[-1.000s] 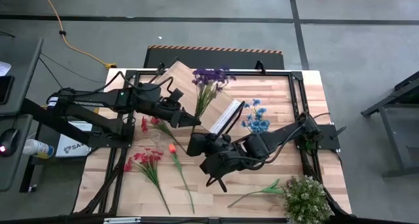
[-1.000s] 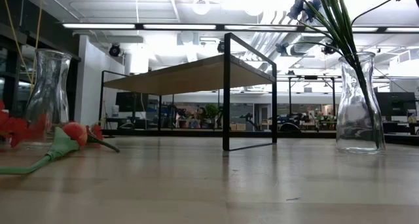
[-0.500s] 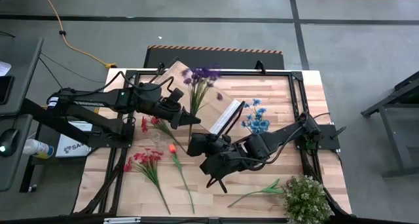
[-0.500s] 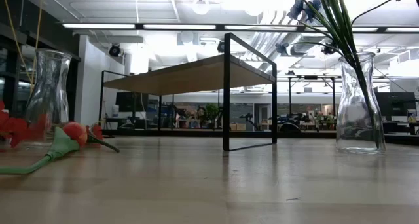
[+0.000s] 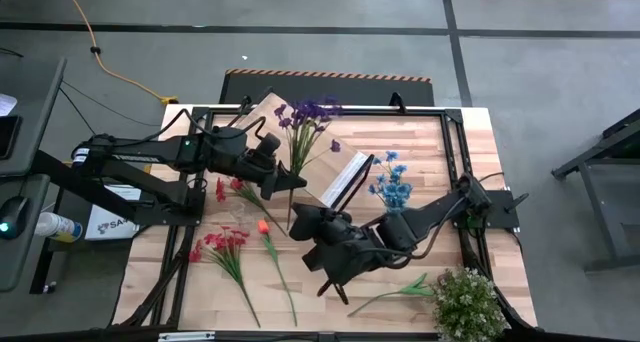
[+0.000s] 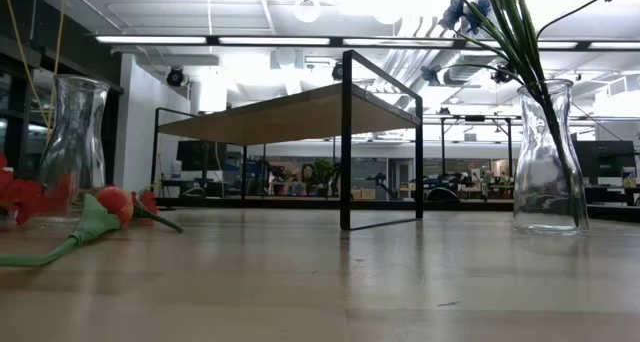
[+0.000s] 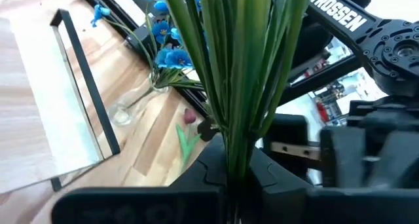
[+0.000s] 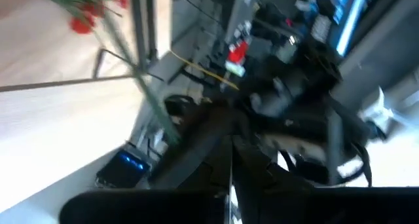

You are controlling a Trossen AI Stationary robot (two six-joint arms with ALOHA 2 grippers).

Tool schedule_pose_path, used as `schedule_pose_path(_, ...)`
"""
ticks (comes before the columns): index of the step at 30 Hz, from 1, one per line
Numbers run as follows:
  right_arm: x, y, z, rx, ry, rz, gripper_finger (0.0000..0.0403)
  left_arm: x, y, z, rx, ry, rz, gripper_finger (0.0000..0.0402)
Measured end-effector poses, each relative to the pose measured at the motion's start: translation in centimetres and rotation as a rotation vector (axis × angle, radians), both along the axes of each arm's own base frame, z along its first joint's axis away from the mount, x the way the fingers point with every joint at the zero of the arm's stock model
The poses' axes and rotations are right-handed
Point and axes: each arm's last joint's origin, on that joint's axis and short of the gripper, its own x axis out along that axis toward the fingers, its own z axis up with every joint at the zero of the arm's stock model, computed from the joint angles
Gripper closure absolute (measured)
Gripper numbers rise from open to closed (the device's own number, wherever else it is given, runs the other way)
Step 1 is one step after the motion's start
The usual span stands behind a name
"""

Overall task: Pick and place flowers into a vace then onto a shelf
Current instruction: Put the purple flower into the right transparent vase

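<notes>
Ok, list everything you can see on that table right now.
purple flowers: 1 bunch, held above the table
blue flowers: 1 bunch, in a vase
red sprays: 2, lying at left
tulip: 1, orange, lying beside the sprays
rose: 1, pink, lying near the plant
plant: 1, green, right corner
vases: 2, clear, standing
shelf: 1, wood with a black frame
left gripper: jaws shut on purple flowers
right gripper: jaws shut, mid-table

"TROSSEN" in white caps on the right arm, seen from left wrist cam.
</notes>
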Motion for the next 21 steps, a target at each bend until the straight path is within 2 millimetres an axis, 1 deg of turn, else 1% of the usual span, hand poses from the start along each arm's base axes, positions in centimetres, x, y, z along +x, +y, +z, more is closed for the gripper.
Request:
schedule_pose_path(5,-0.3,0.0,0.9,-0.013,-0.080,-0.088,0.0403,0.1,0.0,0.2,0.038,-0.027,0.008,0.0360)
schedule_pose_path(8,-1.2,-0.3,2.1,-0.006,-0.136,-0.138,0.0403,0.1,0.0,0.6,0.056,-0.076,0.000,0.0360)
schedule_pose_path(10,-1.9,-0.4,3.3,0.029,-0.199,-0.162,0.0402,0.2,0.0,0.9,0.070,-0.100,-0.004,0.0360)
schedule_pose_path(13,-3.4,-0.5,5.3,0.096,-0.304,-0.188,0.0402,0.2,0.0,1.1,0.081,-0.124,-0.007,0.0360)
schedule_pose_path(15,-4.8,-0.6,6.9,0.157,-0.379,-0.191,0.0402,0.2,0.0,1.2,0.092,-0.137,-0.012,0.0360)
schedule_pose_path(17,-6.3,-0.8,8.6,0.226,-0.461,-0.193,0.0402,0.3,-0.4,1.2,0.097,-0.146,-0.022,0.0360)
schedule_pose_path(21,-9.1,-1.7,11.7,0.364,-0.610,-0.186,0.0402,1.4,-1.6,1.0,0.107,-0.192,-0.061,0.0360)
